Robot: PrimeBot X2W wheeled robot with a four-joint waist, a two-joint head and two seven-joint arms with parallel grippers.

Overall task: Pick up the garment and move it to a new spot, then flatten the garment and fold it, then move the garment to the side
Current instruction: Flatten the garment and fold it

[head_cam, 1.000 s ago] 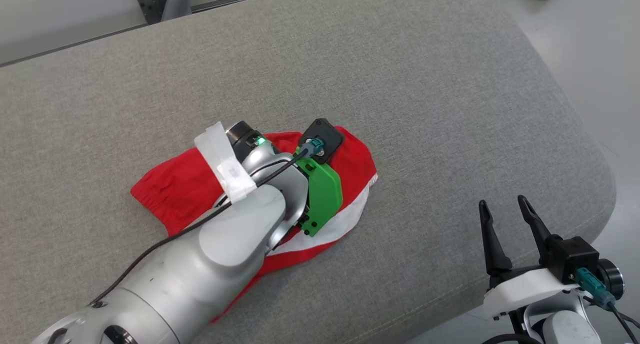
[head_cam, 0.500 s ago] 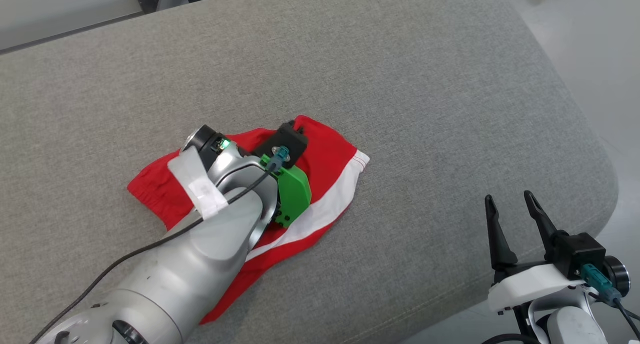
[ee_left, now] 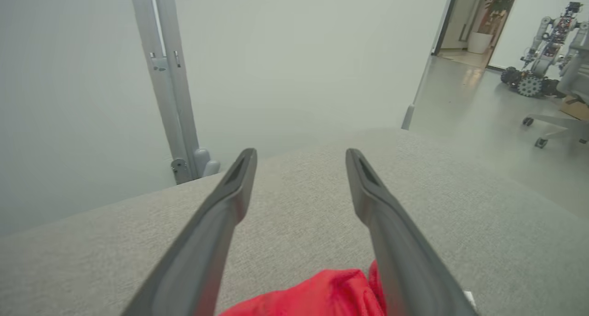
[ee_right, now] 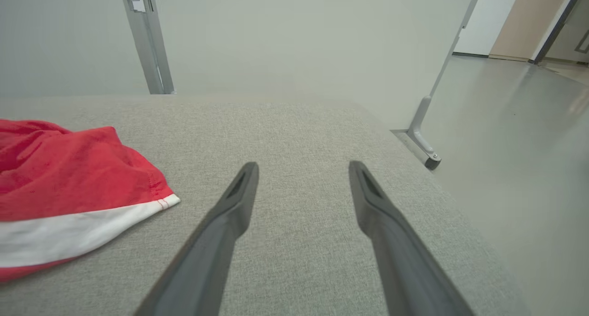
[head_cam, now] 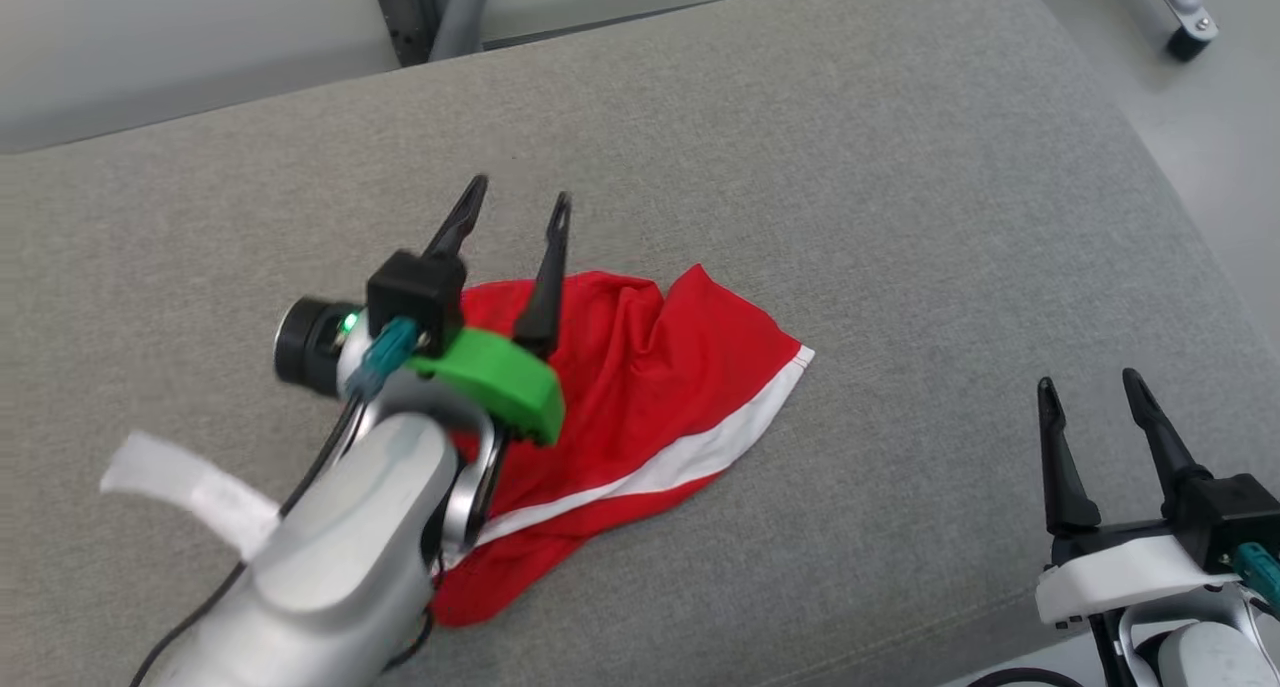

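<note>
garment (head_cam: 650, 387) lies on the cushion (head_cam: 850, 167), under the left fingers (head_cam: 457, 225).

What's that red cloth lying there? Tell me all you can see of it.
The red garment looks like thin, soft cloth with a white band along one edge. It lies crumpled and loosely folded, not flat, on the grey padded surface. The left gripper is above its left part, jaws open, holding none of it.

My left forearm (head_cam: 340, 567) covers the garment's (head_cam: 660, 387) nine-o'clock side. Left wrist view: the bottom edge, six o'clock, cuts it off. Right wrist view: the nine-o'clock edge cuts it too. Wheeled machine (ee_left: 529, 83) far off at two o'clock, too small to make out.
</note>
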